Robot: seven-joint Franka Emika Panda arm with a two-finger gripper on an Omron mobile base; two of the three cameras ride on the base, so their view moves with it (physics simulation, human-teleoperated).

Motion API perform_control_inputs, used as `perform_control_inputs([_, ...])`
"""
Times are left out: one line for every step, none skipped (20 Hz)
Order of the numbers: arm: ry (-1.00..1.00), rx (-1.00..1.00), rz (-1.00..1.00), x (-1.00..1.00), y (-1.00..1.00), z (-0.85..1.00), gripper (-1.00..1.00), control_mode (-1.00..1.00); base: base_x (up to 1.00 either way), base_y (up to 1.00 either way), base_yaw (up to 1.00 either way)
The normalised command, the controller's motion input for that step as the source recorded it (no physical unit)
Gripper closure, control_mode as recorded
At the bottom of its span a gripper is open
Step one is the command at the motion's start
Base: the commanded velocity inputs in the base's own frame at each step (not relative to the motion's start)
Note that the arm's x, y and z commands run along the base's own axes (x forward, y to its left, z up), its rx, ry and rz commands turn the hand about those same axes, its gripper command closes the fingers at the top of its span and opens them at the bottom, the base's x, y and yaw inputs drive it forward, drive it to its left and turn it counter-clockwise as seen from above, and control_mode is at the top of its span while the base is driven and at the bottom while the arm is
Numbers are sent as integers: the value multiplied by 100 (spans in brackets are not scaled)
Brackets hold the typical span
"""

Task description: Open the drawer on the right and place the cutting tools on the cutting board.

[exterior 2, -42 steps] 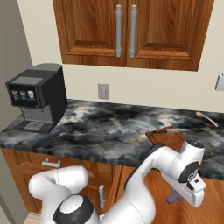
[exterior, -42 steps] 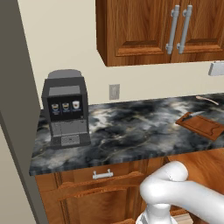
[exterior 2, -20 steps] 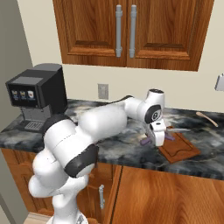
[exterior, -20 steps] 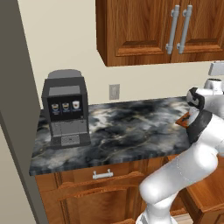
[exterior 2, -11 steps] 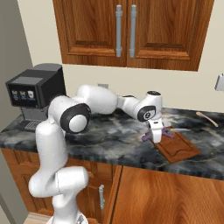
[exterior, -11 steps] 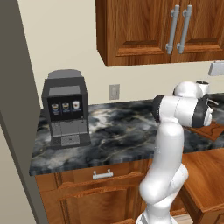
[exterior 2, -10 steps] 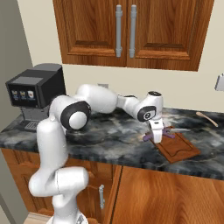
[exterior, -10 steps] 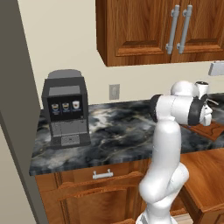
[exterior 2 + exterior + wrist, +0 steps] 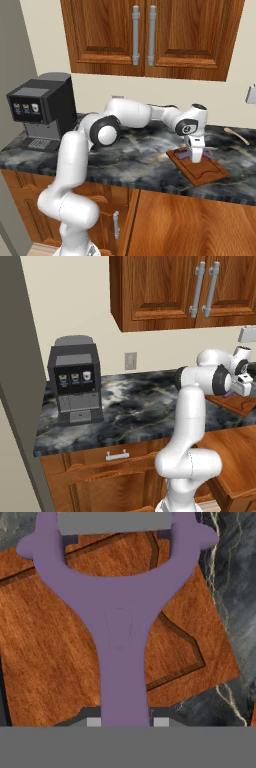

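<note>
At the left end of the dark marbled worktop (image 9: 125,160) stands a black coffee machine (image 9: 42,112), close to the beige wall. On this wall, a little to the right of the machine, there is a small wall outlet (image 9: 131,360). Above the worktop hang brown wooden wall cabinets (image 9: 150,35) with two long silver handles side by side.

The white arm reaches from the base across the worktop to the right. Its end effector (image 9: 196,156) points down over the cutting board (image 9: 210,175), which lies flat on the right part of the worktop, a bit turned against the front edge. In the hand view the groove near the rim of the board is visible.

The end effector pinches a purple Y-shaped peeler (image 9: 120,617) by its handle; the two finger tips (image 9: 94,722) are pressed on both sides of the handle's lower end. The grey blade of the peeler sits between the two prongs, at the far end from the fingers. The peeler hangs over the board; whether it touches the wood, one cannot tell.

Further right, behind the board, a light wooden spoon (image 9: 236,135) lies on the worktop. Below the worktop in the left base view, a closed drawer front (image 9: 115,455) with a short silver handle is seen.
</note>
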Motion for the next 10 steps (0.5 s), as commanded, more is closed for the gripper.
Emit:
perform_control_inputs([0,0,-4,0,-31,-7,100,-100,0,0,0])
perform_control_inputs([0,0,-4,0,-19,-16,100,-100,0,0,0])
perform_control_inputs([0,0,-3,0,-13,-20,100,-100,0,0,0])
perform_control_inputs([0,0,-3,0,-4,-23,100,-100,0,0,0])
perform_control_inputs([0,0,-2,0,0,-31,100,-100,0,0,0])
perform_control_inputs([0,0,-1,0,0,-35,100,-100,0,0,0])
perform_control_inputs([0,0,-1,-1,0,-44,100,-100,0,0,0])
perform_control_inputs([0,0,-1,0,0,-46,100,-100,0,0,0])
perform_control_inputs([0,0,0,-2,0,-46,100,-100,0,0,0])
perform_control_inputs([0,0,0,-4,0,-44,100,-100,0,0,0])
